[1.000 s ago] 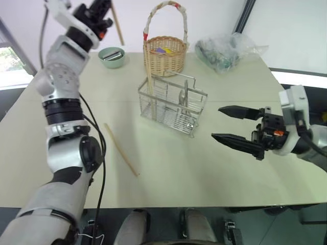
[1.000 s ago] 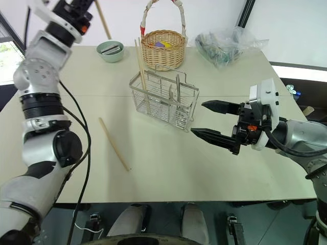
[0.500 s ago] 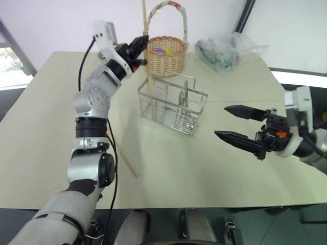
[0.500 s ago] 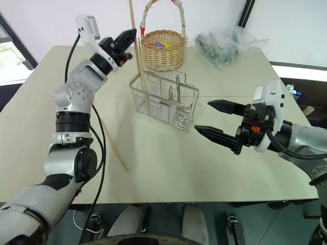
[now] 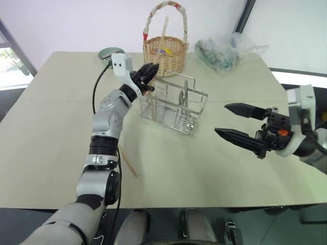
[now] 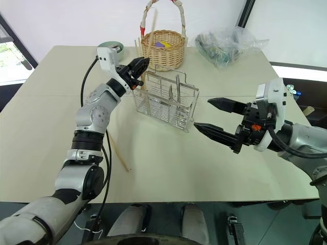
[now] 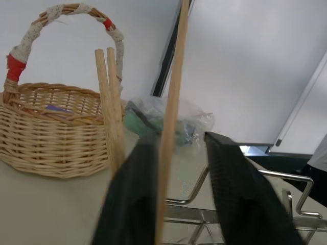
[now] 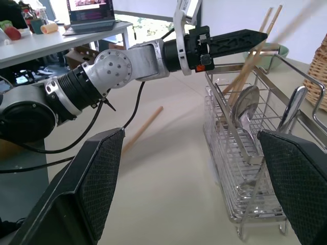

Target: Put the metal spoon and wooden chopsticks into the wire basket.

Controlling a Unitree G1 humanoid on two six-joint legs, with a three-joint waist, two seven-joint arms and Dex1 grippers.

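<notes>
Now | left end effector (image 6: 142,65) has come down to the wire basket's (image 6: 166,102) far-left corner, fingers parting around a pale chopstick (image 7: 171,120) dropping in | another slim wooden stick (image 6: 115,149) still lies on the counter (image 6: 168,168) | shiny metal spoon (image 8: 245,109) stands inside | right end effector (image 6: 214,120) open, empty.

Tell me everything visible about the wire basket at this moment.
The wire basket is a rectangular caddy of shiny silver wire with divided compartments and a thin raised handle. It stands upright on the table, in front of the wicker basket. Wooden chopsticks lean in its end compartment nearest the left hand; a metal spoon stands in a middle one.
</notes>
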